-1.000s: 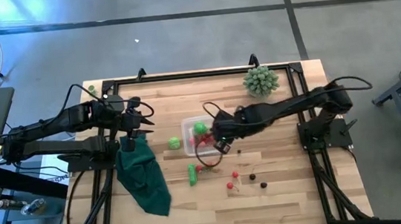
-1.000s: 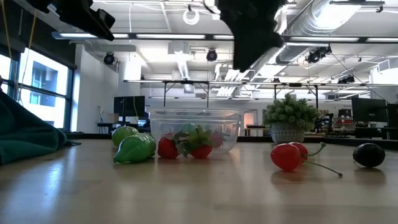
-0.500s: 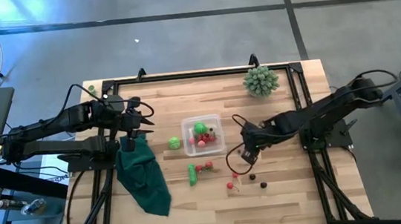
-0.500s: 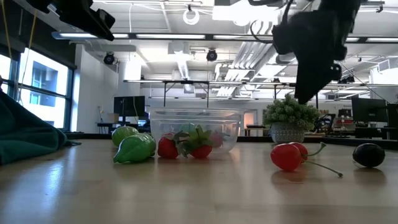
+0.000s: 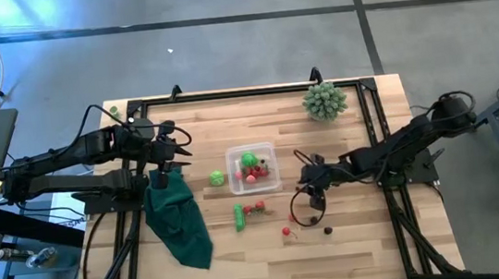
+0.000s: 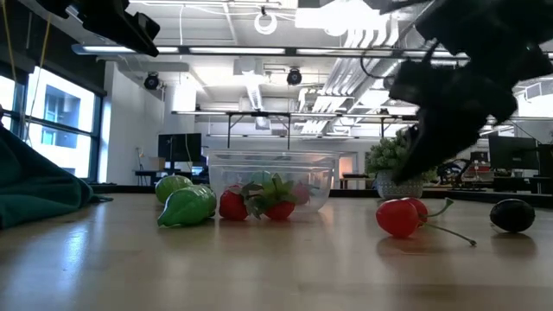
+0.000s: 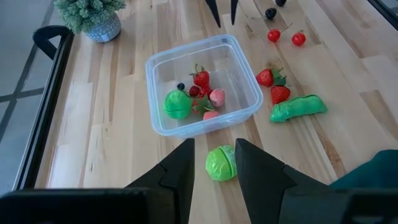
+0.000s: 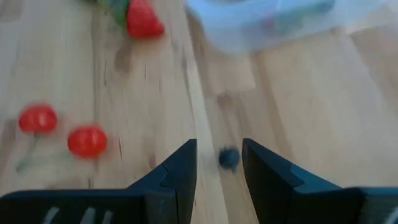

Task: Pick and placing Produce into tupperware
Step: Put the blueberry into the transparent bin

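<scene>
Sorting: partly done, judged from the produce already inside the tupperware (image 5: pixel 253 168) at the centre of the high view.
Inside: a green round piece (image 7: pixel 177 104), a strawberry (image 7: pixel 201 79), a pink piece (image 7: pixel 217 97) and a small dark berry (image 7: pixel 181 86), seen in the left wrist view.
Left outside, beside the container: a green ball (image 5: pixel 217 177) just at its left; a green pod (image 5: pixel 239 216) and two strawberries (image 5: pixel 257 207) below it.
Left outside, lower right of centre: red cherries (image 5: pixel 289 224) and dark berries (image 5: pixel 328 230) on the wooden table (image 5: pixel 372 247).
Right gripper (image 5: pixel 309 194): low over the table, right of the container; fingers parted a little, nothing between them; a small dark berry (image 8: pixel 229 158) lined up just ahead of the gap in the right wrist view.
Left gripper (image 5: pixel 176 151): waiting at the left, above the dark green cloth (image 5: pixel 179 219); fingers slightly apart, holding nothing.
Judgement: roughly half finished, about eight pieces remaining.
Not part of the work: the spiky plant (image 5: pixel 324 100) at upper right.
</scene>
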You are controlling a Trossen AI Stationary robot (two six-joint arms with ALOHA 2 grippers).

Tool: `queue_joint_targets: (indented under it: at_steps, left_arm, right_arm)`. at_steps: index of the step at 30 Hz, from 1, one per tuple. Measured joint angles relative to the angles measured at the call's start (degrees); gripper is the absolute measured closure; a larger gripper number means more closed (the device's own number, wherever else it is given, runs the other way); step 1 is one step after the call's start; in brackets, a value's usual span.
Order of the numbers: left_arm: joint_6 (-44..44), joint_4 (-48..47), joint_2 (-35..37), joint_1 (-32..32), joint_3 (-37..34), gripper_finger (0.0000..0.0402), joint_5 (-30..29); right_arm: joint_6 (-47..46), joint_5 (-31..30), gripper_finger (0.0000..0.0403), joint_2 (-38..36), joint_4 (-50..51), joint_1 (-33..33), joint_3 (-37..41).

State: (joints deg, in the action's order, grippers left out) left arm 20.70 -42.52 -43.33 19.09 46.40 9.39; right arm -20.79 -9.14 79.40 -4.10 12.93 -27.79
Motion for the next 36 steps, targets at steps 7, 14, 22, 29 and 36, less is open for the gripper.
queue_joint_targets:
  at_steps: [7,14,22,29,36]
  left_arm:
    - [0.0,0.0,0.0,0.0,0.0,0.0295,0.0]
    - [0.0,0.0,0.0,0.0,0.0,0.0295,0.0]
    - [0.0,0.0,0.0,0.0,0.0,0.0295,0.0]
    - [0.0,0.0,0.0,0.0,0.0,0.0295,0.0]
    - [0.0,0.0,0.0,0.0,0.0,0.0295,0.0]
  right_arm:
    - [6.3,0.6,0.0284,0.0,-3.0,0.0,2.9]
    - [9.3,-1.9,0.0284,0.4,-2.8,-0.2,2.9]
    - [9.3,-1.1,0.0284,2.5,-4.8,-0.2,3.0]
    - [9.3,-0.8,0.0284,3.1,-5.2,-1.2,3.0]
    - [9.3,0.8,0.0284,6.3,-8.2,-1.3,2.9]
